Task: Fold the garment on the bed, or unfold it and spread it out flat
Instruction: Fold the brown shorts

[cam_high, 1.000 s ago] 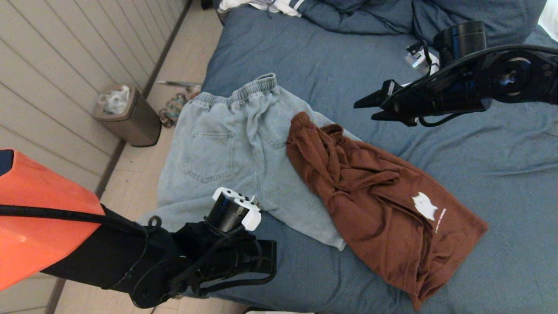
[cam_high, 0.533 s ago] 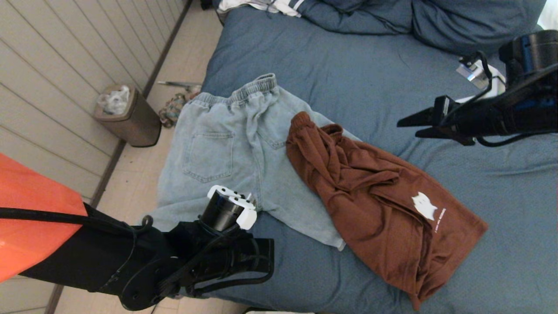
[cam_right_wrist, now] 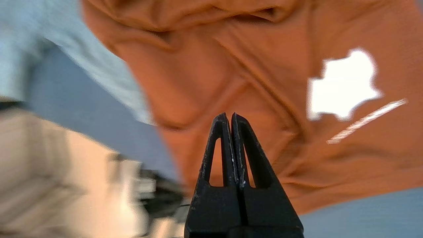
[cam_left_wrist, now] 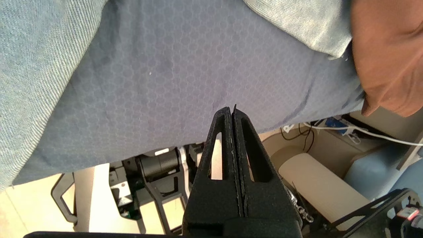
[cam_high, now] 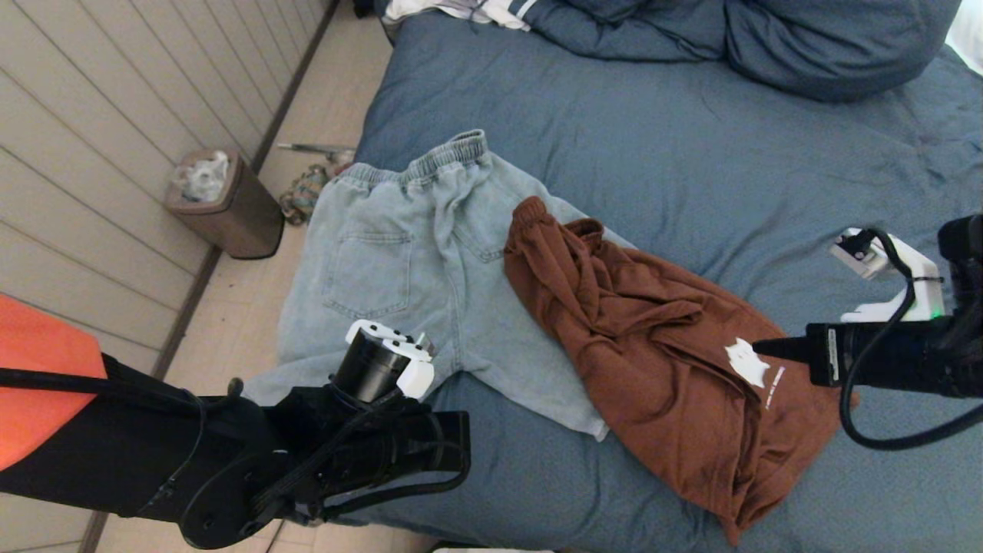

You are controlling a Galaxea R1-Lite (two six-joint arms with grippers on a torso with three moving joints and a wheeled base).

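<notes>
A crumpled brown garment [cam_high: 660,346] with a white logo lies on the bed [cam_high: 653,138], overlapping the edge of a pair of light denim shorts [cam_high: 399,261] spread beside it. My right gripper [cam_high: 756,347] hovers at the garment's right side, its tip by the white logo, shut and empty. In the right wrist view the brown fabric [cam_right_wrist: 264,66] lies just beyond the closed jaws. My left gripper [cam_left_wrist: 231,110] is shut with nothing in it, low at the bed's near edge, in front of the shorts' leg hem.
Blue pillows [cam_high: 806,38] and a white striped cloth [cam_high: 461,9] lie at the head of the bed. On the floor to the left stand a brown bin [cam_high: 223,203] and some clutter [cam_high: 307,188] along the panelled wall.
My right arm has swung toward me from over the far part of the bed to the brown garment's right side, and its jaws have closed. The left arm has barely moved.
</notes>
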